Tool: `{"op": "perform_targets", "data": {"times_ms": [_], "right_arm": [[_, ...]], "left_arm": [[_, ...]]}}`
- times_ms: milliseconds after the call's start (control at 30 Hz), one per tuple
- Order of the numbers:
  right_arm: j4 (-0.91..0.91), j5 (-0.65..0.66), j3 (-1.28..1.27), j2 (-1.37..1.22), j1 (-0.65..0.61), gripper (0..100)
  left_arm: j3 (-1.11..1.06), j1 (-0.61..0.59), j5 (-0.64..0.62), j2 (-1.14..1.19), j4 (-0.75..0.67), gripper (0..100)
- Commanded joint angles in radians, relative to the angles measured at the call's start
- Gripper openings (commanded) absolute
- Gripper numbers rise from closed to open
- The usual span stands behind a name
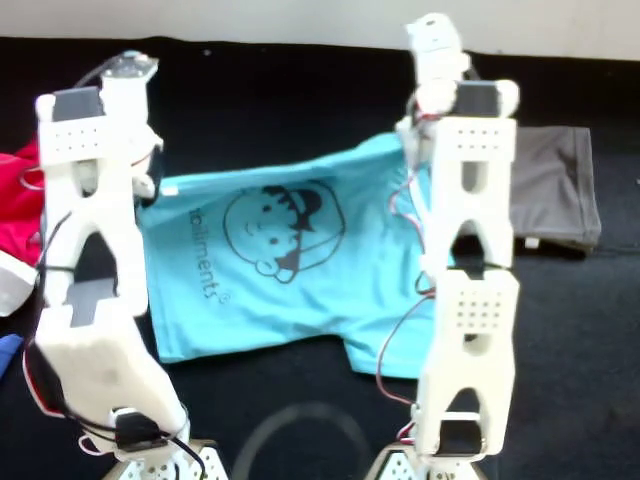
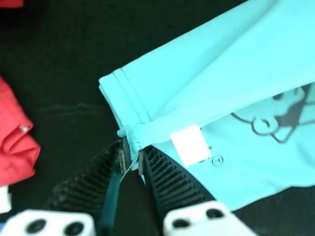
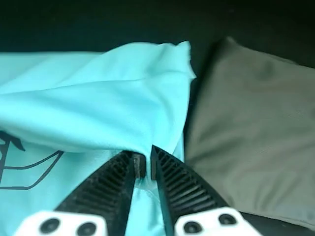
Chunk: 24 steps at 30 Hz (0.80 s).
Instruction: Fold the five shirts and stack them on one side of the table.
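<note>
A turquoise shirt [image 1: 280,270] lies spread across the middle of the high view on the black tabletop [image 1: 300,90], with its printed cartoon face [image 1: 283,232] turned up. The left end effector [image 2: 132,158] is clamped on a hem corner of this shirt, at the garment's left edge in the high view. A pinch of cloth sits between its ribbed black fingers [image 2: 167,177], and a white label [image 2: 189,143] lies just beside the grip. The right end effector [image 3: 142,166] is closed on the shirt's fabric at the garment's upper right in the high view, and a loose fold rises from the pinch. A folded grey shirt [image 1: 555,185] rests at the right of the high view, just beside the turquoise one; the right wrist view shows a narrow strip of tabletop between them. A red shirt [image 1: 18,200] is bunched at the left edge of the high view, apart from the turquoise shirt. Both white arms run up from the bottom edge of the high view, one on each side of the shirt.
</note>
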State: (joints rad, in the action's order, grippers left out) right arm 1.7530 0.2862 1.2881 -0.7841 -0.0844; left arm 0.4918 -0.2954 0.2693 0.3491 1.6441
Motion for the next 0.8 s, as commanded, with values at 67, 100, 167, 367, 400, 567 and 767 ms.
{"op": "perform_targets", "data": {"times_ms": [67,100,167,367,400,567,767], "right_arm": [[0.013,-0.003,-0.216,0.22,0.035,0.6],[0.013,-0.003,-0.288,0.265,0.033,0.6],[0.01,-0.003,-0.437,0.364,0.025,0.6],[-0.024,-0.003,-0.825,0.634,0.005,0.6],[-0.044,-0.002,-0.889,0.674,0.008,0.6],[-0.122,0.041,-1.23,0.855,0.012,0.6],[-0.219,0.097,-1.589,1.095,0.028,0.6]], "left_arm": [[0.008,-0.002,0.051,-0.18,0.087,1],[-0.013,-0.002,0.051,-0.197,0.089,1],[-0.074,0.001,0.051,-0.231,0.087,1],[-0.303,0.019,0.051,-0.323,0.081,1],[-0.334,0.019,0.051,-0.338,0.081,1],[-0.496,0.016,0.1,-0.417,0.046,1],[-0.763,0.022,0.107,-0.512,-0.058,1]]}}
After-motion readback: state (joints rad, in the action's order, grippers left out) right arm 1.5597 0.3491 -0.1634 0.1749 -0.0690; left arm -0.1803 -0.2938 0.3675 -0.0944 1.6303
